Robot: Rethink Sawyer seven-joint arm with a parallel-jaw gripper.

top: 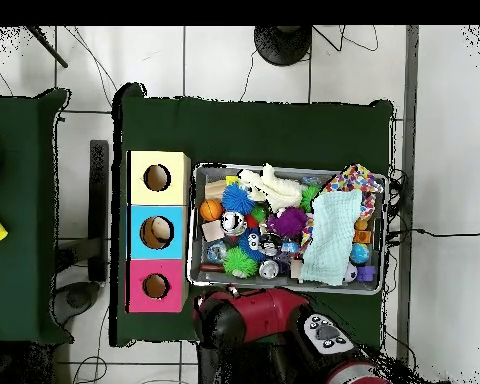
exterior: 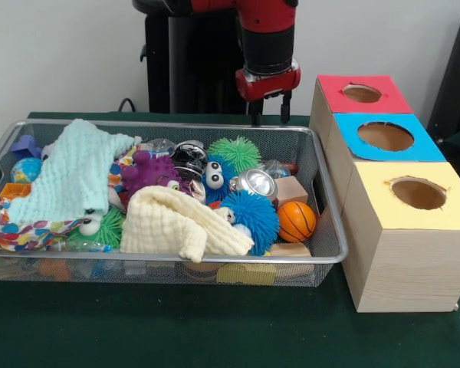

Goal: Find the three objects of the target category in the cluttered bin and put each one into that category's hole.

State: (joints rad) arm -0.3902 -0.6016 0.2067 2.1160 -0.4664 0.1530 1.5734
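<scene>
The gripper (exterior: 269, 110) hangs above the wire bin's (exterior: 333, 230) far rim; its fingers are apart. Beside the bin stand three boxes (exterior: 405, 230) with holes. No readable writing shows.

Red arm (exterior: 267, 19) with a black wrist band, red collar and dark tool (exterior: 270, 107).

A: We see the wire bin (top: 197, 225) crammed with toys, a pale green cloth (top: 331, 238) draped over them.

B: Beside it we count 3 boxes (top: 158, 232): yellow, blue, red-pink, each with 1 hole.
</scene>
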